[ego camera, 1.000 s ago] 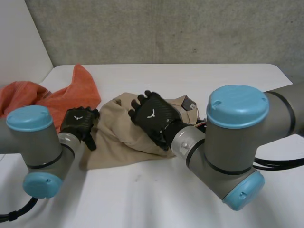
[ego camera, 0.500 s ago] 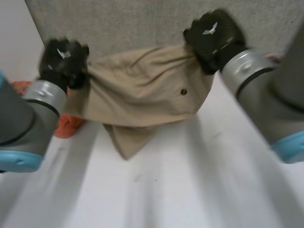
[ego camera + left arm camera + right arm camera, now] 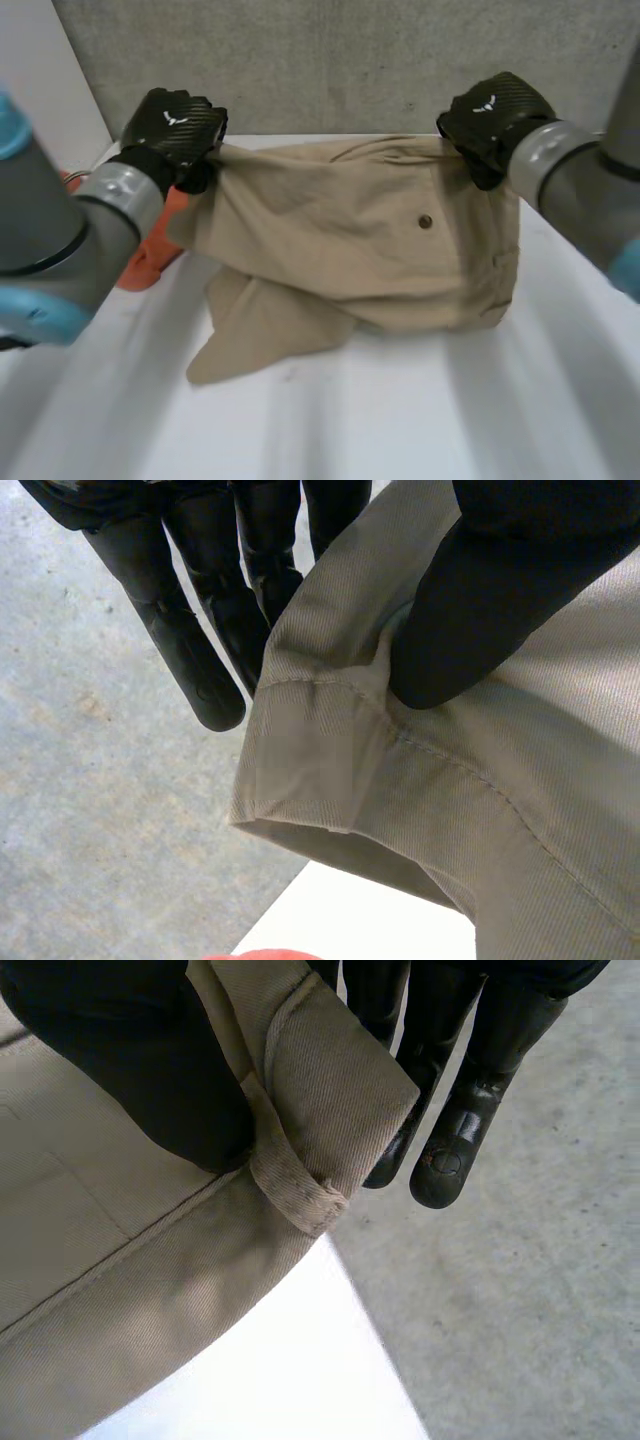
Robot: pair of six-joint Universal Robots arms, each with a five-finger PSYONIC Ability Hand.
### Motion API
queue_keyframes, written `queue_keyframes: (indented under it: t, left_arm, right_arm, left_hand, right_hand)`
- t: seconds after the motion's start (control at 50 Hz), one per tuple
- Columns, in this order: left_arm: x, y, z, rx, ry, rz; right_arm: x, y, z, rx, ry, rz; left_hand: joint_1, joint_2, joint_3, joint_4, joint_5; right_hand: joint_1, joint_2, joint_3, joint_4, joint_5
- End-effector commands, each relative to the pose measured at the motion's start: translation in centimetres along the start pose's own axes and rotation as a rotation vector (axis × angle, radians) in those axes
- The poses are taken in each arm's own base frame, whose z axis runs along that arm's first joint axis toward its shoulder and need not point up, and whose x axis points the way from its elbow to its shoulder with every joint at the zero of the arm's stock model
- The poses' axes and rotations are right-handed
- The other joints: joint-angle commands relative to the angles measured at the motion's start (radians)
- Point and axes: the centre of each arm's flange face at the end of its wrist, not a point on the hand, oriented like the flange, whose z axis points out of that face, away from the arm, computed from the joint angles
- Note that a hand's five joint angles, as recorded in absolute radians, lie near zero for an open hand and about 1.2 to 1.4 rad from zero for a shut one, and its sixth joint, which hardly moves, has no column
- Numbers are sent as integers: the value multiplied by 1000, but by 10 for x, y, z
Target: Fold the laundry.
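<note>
White worktop [image 3: 400, 420] before a grey wall [image 3: 330, 60]. Beige garment [image 3: 340, 230], probably trousers, hangs spread out, its lower part resting on the worktop. Left hand [image 3: 172, 130] and right hand [image 3: 492, 112] each pinch one top corner between thumb and fingers [image 3: 195, 660]. Orange cloth [image 3: 150, 260] lies beside it, under the left arm.

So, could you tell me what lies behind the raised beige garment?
An orange cloth peeks out below the left hand; the left arm and hand hide most of the rest of it.

The garment [image 3: 350, 240] is plain beige, the cloth [image 3: 150, 262] orange, the table [image 3: 400, 420] white, the wall [image 3: 330, 60] speckled grey.
</note>
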Motion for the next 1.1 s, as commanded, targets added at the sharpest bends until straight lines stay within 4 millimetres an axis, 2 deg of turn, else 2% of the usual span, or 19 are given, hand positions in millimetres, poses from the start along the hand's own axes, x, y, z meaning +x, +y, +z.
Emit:
queue_keyframes:
  t: [0.02,0.06,0.08,0.16,0.24,0.28,0.36,0.44,0.46,0.52,0.54,0.64,0.7,0.78,0.84,0.86,0.92,1.0,1.1]
  left_arm:
    - [-30,-34,64,275,-175,96]
    - [-42,-52,73,373,-257,110]
    - [-56,-73,76,473,-347,117]
    - [-80,-114,70,660,-502,107]
    - [-85,-136,56,737,-530,103]
    - [-80,-129,54,707,-509,99]
    - [-58,-92,50,586,-439,93]
    - [-26,-31,39,401,-340,75]
    - [-14,-7,33,331,-303,69]
    - [4,24,21,234,-249,65]
    - [13,41,12,179,-220,63]
    - [43,75,-12,55,-134,56]
    - [62,87,-30,-20,-63,60]
    - [73,95,-57,-153,23,60]
    - [71,90,-72,-221,60,51]
    - [70,88,-82,-267,86,47]
    - [66,80,-98,-341,124,42]
    - [56,65,-109,-348,113,2]
    - [37,59,-107,-332,35,-116]
  right_arm:
    - [28,-31,53,321,255,112]
    - [41,-46,57,416,325,126]
    - [55,-60,57,502,394,140]
    - [81,-89,50,664,536,156]
    - [85,-95,45,687,552,154]
    - [81,-92,45,667,530,153]
    - [66,-70,51,563,454,156]
    - [30,-34,57,425,299,139]
    - [16,-16,59,364,235,135]
    - [-5,20,62,249,134,135]
    - [-23,40,60,173,66,141]
    - [-67,94,47,-39,-100,142]
    - [-78,112,35,-109,-142,148]
    - [-77,122,19,-161,-158,155]
    - [-75,120,3,-176,-170,148]
    - [-75,120,-2,-178,-175,145]
    - [-77,115,-18,-164,-201,145]
    - [-76,118,-33,-156,-229,163]
    - [-70,134,-37,-180,-225,196]
  left_hand:
    - [287,205,206,199,249]
    - [287,205,206,199,249]
    - [287,205,206,199,249]
    - [287,205,206,199,249]
    - [287,205,206,199,249]
    - [287,205,206,199,249]
    - [287,205,206,199,249]
    - [287,205,206,199,249]
    - [287,205,206,199,249]
    - [287,205,206,199,249]
    - [287,205,206,199,249]
    - [253,170,172,165,214]
    - [92,10,11,4,54]
    - [-73,-155,-154,-161,-111]
    - [-217,-299,-297,-305,-255]
    - [-383,-465,-464,-471,-421]
    - [-616,-698,-697,-704,-654]
    - [-634,-717,-715,-722,-672]
    - [-628,-711,-709,-716,-667]
  right_hand:
    - [422,226,215,209,255]
    - [422,226,215,209,255]
    - [422,226,215,209,255]
    - [422,226,215,209,255]
    - [422,226,215,209,255]
    - [422,226,215,209,255]
    - [422,226,215,209,255]
    - [422,226,215,209,255]
    - [422,226,215,209,255]
    - [422,226,215,209,255]
    - [422,226,215,209,255]
    - [422,226,215,209,255]
    - [422,226,215,209,255]
    - [422,226,215,209,255]
    - [422,226,215,209,255]
    - [422,226,215,209,255]
    - [422,226,215,209,255]
    - [422,226,215,209,255]
    - [422,226,215,209,255]
